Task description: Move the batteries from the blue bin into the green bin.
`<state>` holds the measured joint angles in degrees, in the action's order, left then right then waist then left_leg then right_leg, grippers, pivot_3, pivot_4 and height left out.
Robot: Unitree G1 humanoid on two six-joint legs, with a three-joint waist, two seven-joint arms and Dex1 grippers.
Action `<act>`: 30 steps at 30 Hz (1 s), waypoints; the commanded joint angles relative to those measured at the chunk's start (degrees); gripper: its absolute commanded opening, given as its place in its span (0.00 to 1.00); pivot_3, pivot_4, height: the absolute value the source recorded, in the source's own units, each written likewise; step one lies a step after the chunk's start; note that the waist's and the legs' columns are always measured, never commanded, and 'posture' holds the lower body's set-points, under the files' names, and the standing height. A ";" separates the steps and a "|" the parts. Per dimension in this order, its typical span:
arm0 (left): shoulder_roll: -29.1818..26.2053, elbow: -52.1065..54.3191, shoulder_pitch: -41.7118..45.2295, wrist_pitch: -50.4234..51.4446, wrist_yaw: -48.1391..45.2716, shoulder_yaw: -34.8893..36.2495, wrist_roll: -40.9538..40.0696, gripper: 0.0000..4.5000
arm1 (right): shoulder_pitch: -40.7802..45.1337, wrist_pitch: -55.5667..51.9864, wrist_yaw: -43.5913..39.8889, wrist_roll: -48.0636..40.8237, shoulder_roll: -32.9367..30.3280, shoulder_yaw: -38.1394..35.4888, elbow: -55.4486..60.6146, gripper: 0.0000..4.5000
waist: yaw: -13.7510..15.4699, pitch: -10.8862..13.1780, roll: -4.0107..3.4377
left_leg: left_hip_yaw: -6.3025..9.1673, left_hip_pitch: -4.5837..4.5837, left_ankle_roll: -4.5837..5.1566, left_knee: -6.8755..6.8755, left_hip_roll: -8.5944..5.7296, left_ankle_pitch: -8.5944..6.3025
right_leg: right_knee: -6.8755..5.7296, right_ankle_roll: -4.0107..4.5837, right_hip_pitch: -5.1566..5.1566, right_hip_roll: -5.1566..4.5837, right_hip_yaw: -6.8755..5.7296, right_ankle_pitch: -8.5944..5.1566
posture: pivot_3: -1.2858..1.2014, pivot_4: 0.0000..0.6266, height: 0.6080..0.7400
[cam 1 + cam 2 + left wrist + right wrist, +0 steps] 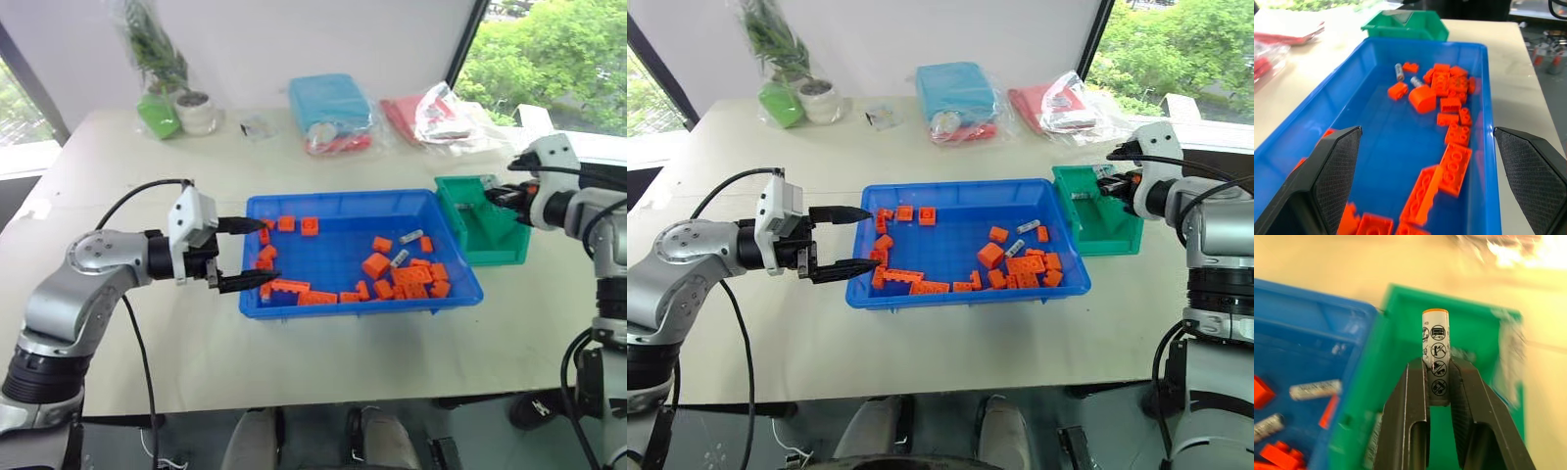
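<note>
The right gripper (1438, 382) hangs over the green bin (1400, 333), its jaws clenched on a battery (1435, 340) that stands up from between them, orange-capped end outward, above the bin's inside. In the head views this gripper (1114, 188) sits at the green bin's (1097, 230) far right edge. The green bin stands on the worktop (323, 362) touching the right end of the blue bin (294, 208).

Two more batteries (410, 236) (399, 258) lie in the right half of the blue bin, close together among scattered orange bricks (376, 265). In the right wrist view they show as two grey cylinders (1315, 389) (1267, 426) on the blue floor. Another pale cylinder lies low inside the green bin (1373, 445), though it is too blurred to be sure what it is.

The left gripper (245, 255) is at the blue bin's left end, its jaws released and spread wide, one finger (1334, 171) inside the bin over the bricks and the other (1535, 166) just outside the rim, holding nothing.

At the worktop's far side are a bagged plant (157, 69), a light-blue packet (328, 103) and a red packet in clear plastic (441, 117).
</note>
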<state>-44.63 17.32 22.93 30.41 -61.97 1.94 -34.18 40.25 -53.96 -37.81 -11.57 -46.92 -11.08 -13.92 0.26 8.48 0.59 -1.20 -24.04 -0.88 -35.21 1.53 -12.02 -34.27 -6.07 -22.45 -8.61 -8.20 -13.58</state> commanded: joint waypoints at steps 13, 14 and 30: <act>1.18 -2.95 4.32 -2.59 -2.54 -1.87 1.85 1.00 | -1.14 17.86 -22.88 -2.97 -3.68 11.29 5.13 0.66 | 0.40 0.02 -0.04 | -0.07 0.02 0.00 -0.05 0.03 0.00 | 0.04 -0.06 0.02 -0.01 0.07 -0.04 | 0.52 0.24 0.57; 1.25 -2.99 4.42 -2.61 -2.53 -1.92 1.88 1.00 | -1.16 19.38 -25.62 -3.00 -3.90 12.56 5.21 0.66 | 0.40 0.02 -0.04 | -0.08 0.02 0.00 -0.05 0.04 0.00 | 0.04 -0.07 0.01 0.00 0.07 -0.04 | 0.52 0.24 0.57; -0.92 1.90 0.12 -1.47 -0.34 1.49 0.43 1.00 | 13.08 64.38 -38.52 16.36 2.61 29.40 -32.04 0.66 | 0.24 0.03 -0.04 | -0.15 0.06 -0.02 -0.08 0.02 0.01 | 0.00 0.16 0.04 0.00 0.09 0.13 | 0.52 0.24 0.57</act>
<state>-44.96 16.92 23.05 28.73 -62.69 1.54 -33.01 51.09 6.67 -76.70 3.12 -44.33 18.20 -43.72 0.50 8.51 0.55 -1.35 -23.93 -0.91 -35.30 1.55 -12.00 -34.26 -5.90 -22.36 -8.60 -8.11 -13.45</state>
